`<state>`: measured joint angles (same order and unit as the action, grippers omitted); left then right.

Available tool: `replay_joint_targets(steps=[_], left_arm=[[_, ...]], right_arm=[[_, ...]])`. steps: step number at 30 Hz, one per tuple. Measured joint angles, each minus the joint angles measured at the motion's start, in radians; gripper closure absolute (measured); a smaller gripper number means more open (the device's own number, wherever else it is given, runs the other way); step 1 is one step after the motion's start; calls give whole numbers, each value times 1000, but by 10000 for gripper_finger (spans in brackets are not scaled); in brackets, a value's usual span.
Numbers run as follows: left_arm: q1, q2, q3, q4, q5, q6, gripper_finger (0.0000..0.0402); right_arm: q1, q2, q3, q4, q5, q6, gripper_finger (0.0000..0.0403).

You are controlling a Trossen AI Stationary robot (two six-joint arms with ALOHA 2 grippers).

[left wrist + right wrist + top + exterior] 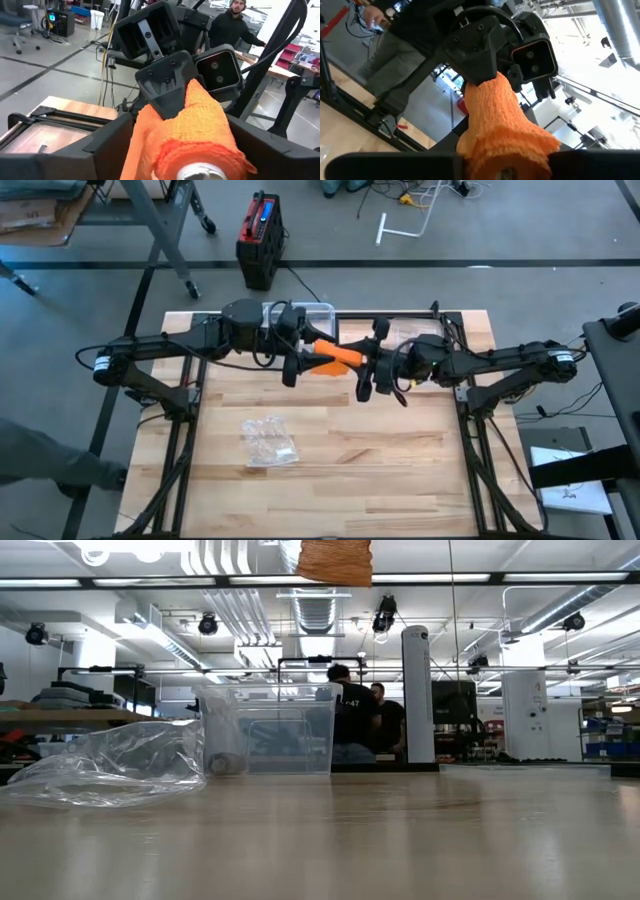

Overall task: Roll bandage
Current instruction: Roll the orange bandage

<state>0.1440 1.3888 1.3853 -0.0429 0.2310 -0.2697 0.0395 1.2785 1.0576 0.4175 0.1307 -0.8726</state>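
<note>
Left hand (292, 352), right hand (372, 366) clamp orange bandage (336, 356) between them, midair.

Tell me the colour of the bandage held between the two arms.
Orange, with a crinkled woven texture; the bandage shows best in the left wrist view.

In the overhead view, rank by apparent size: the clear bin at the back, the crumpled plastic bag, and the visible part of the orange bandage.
1. Clear bin, though the left arm hides part of it.
2. Crumpled plastic bag; close to the bin, so that ranking is unsure.
3. Orange bandage, the smallest, held up between the left gripper and right gripper.
</note>
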Motion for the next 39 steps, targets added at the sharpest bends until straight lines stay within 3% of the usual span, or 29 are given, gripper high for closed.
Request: replay_joint_targets(steps=[8, 15, 19, 26, 31, 39], left_arm=[[0, 0, 0, -11, -14, 59, 229], [0, 0, 1, -12, -15, 98, 333], [0, 0, 5, -18, -15, 113, 340], [0, -13, 7, 9, -12, 215, 324], [-14, -14, 8, 16, -13, 341, 337], [-22, -1, 3, 46, -84, 351, 325]], right_arm=[[0, 0, 0, 3, 96, 123, 328], [0, -1, 1, -29, 98, 246, 258], [0, -1, 2, -58, 97, 336, 210], [0, -53, 23, -124, 62, 775, 133], [-16, -93, 52, -158, -72, 1056, 98], [-20, -83, 76, -207, -68, 1050, 113]])
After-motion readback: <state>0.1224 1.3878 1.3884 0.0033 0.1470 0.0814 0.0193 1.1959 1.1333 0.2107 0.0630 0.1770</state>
